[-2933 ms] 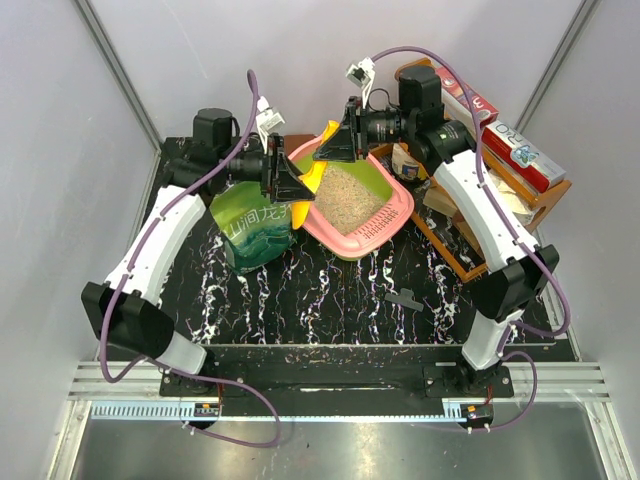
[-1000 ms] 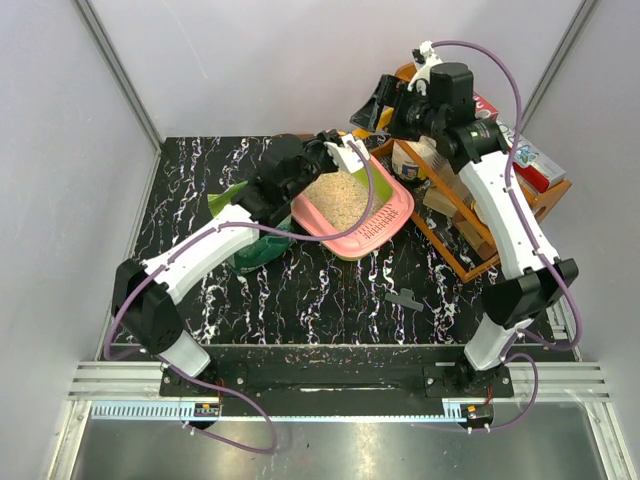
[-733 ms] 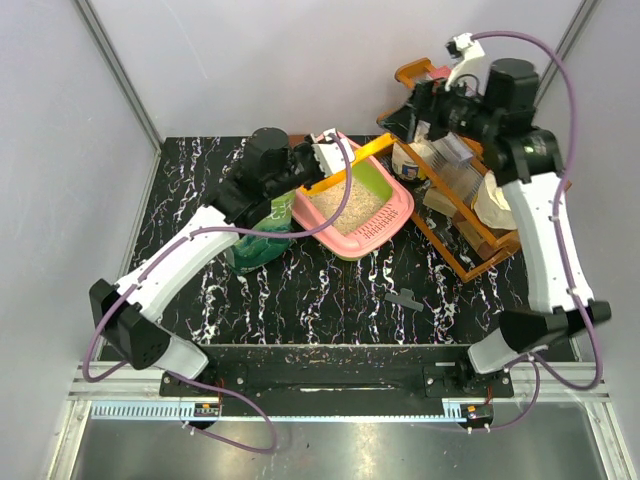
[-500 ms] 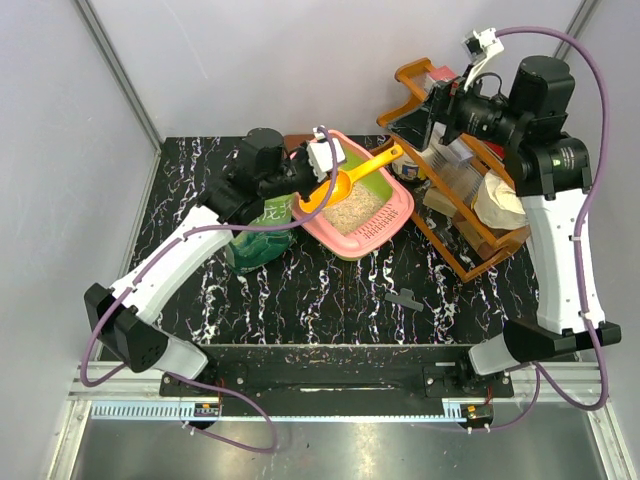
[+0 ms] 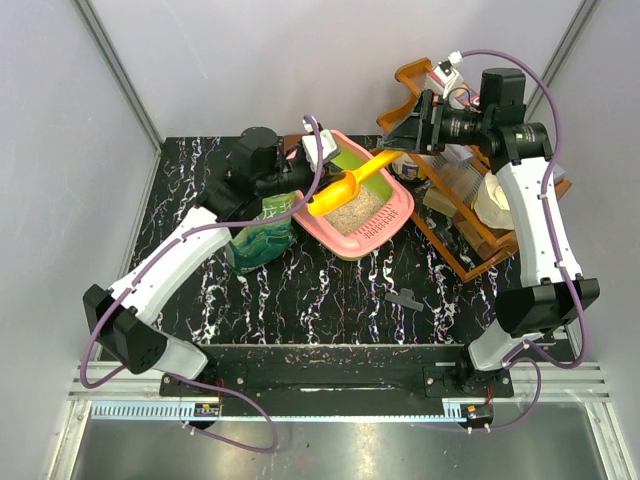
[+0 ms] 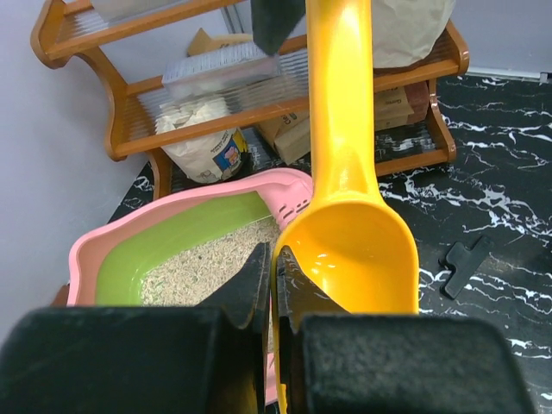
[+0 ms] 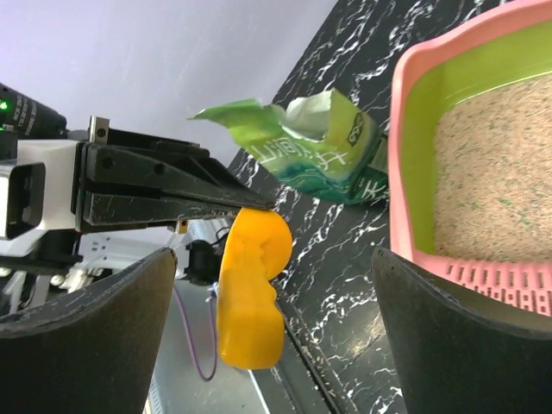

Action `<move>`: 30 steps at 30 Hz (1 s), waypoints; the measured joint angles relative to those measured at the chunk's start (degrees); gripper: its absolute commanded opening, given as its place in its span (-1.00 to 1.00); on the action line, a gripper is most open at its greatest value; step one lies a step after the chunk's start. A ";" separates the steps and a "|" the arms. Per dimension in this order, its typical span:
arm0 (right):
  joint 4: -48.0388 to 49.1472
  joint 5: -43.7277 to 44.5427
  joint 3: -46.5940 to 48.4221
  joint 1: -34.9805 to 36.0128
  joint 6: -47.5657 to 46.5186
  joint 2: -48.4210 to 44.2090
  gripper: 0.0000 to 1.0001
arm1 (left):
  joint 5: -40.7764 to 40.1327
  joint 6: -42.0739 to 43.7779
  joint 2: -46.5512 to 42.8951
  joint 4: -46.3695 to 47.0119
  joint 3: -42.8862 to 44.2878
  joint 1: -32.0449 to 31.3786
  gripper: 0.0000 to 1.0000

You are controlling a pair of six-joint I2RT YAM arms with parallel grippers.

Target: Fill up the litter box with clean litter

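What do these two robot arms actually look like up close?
The left arm and right arm have smooth white shells and bulky black joints, each trailed by a purple cable. The left gripper and right gripper are black, with two broad tapering fingers.

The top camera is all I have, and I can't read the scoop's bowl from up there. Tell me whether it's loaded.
Observer: In the left wrist view the scoop is empty. The inside is bare, shiny yellow, with no granules.
Operator: Give me the grip.
Observer: The left gripper is shut on the rim of the bowl. The handle points away from it toward the wooden rack.
Operator: Now check the bag's mouth.
Observer: In the right wrist view the green bag gapes open at the top, beside the litter box.
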 measured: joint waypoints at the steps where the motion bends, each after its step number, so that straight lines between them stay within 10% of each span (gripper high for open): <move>1: 0.79 -1.14 -0.90 0.00 0.76 -0.04 1.00 | -0.02 -0.22 0.02 0.50 0.00 -0.13 -1.00; 30: 12.81 -1.55 -16.44 0.02 8.09 -5.66 0.18 | -7.28 0.55 8.55 7.34 2.82 -3.76 -1.00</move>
